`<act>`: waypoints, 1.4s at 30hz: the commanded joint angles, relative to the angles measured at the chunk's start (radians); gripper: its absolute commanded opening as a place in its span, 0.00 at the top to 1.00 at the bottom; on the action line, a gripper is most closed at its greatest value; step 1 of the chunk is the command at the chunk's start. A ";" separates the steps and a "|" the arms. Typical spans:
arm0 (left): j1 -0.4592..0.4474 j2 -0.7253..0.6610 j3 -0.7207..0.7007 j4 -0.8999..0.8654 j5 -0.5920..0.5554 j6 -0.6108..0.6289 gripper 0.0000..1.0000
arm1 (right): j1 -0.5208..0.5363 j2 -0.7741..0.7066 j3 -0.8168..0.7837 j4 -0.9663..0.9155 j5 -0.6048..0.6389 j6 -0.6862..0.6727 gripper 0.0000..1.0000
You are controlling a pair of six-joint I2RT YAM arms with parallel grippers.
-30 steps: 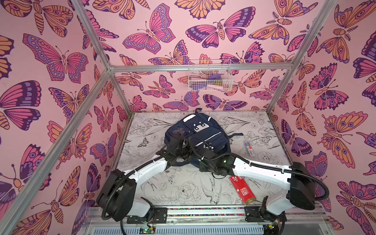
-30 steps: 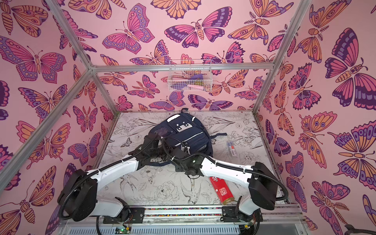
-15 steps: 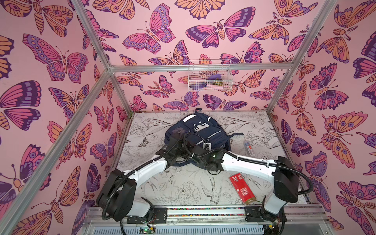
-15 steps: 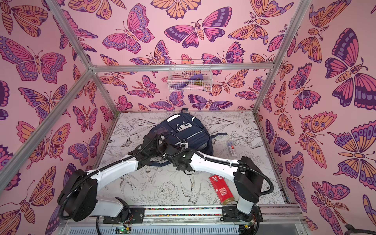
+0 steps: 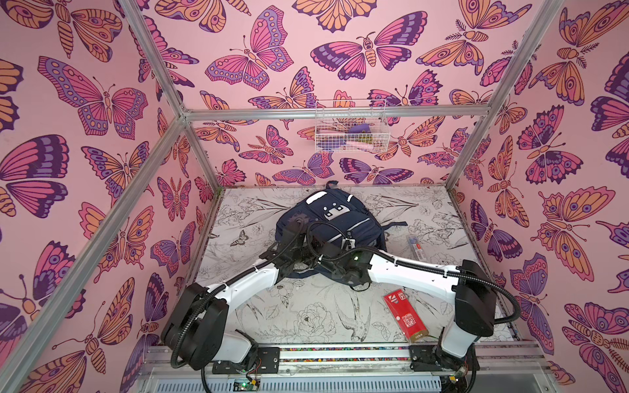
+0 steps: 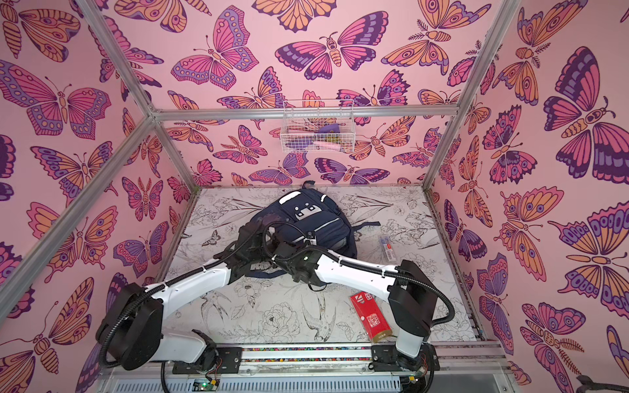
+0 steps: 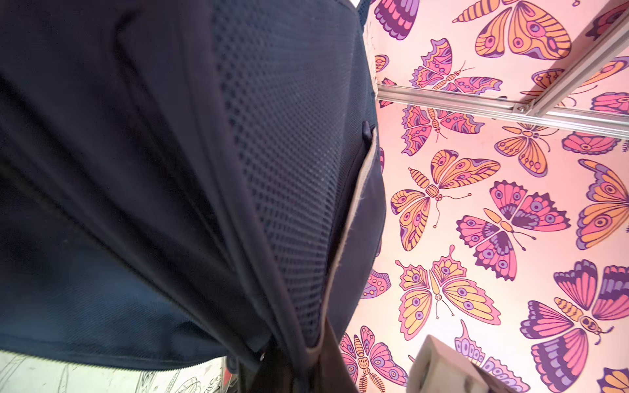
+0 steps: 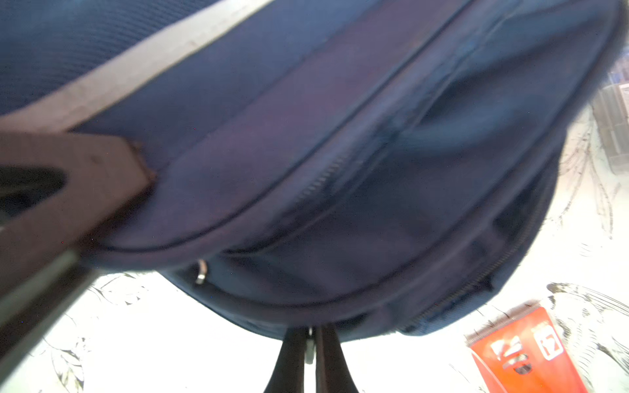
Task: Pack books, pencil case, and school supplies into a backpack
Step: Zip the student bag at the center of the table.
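Both closed at near edge of backpack (image 5: 335,221): left gripper (image 5: 301,253) pinching fabric, right gripper (image 8: 309,352) clamped on silver zip pull (image 8: 309,344).

Centre-far table (image 5: 245,212) taken by backpack (image 5: 340,217); left arm (image 5: 245,282) and right arm (image 5: 415,272) meet at its near edge, closing the middle. Open: left strip, near centre. Right: red box (image 5: 405,314) near, small clear case (image 5: 416,243) beside backpack. High, far wall: wire basket (image 5: 350,126).

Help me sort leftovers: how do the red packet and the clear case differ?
The red packet is bigger and opaque; the clear case is smaller and see-through. The red packet lies near the front; the clear case farther back, beside the backpack. Both lie flat.
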 commanded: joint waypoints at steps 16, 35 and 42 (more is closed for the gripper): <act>0.139 -0.116 0.007 -0.267 -0.086 0.218 1.00 | -0.255 -0.224 -0.201 -0.099 0.063 -0.285 1.00; 0.469 -0.068 0.122 -0.497 -0.100 0.449 0.85 | -0.017 -0.045 0.012 0.076 -0.376 -0.488 1.00; 0.422 -0.235 0.012 -0.467 0.002 0.371 0.40 | -0.010 -0.020 0.065 0.129 -0.468 -0.450 1.00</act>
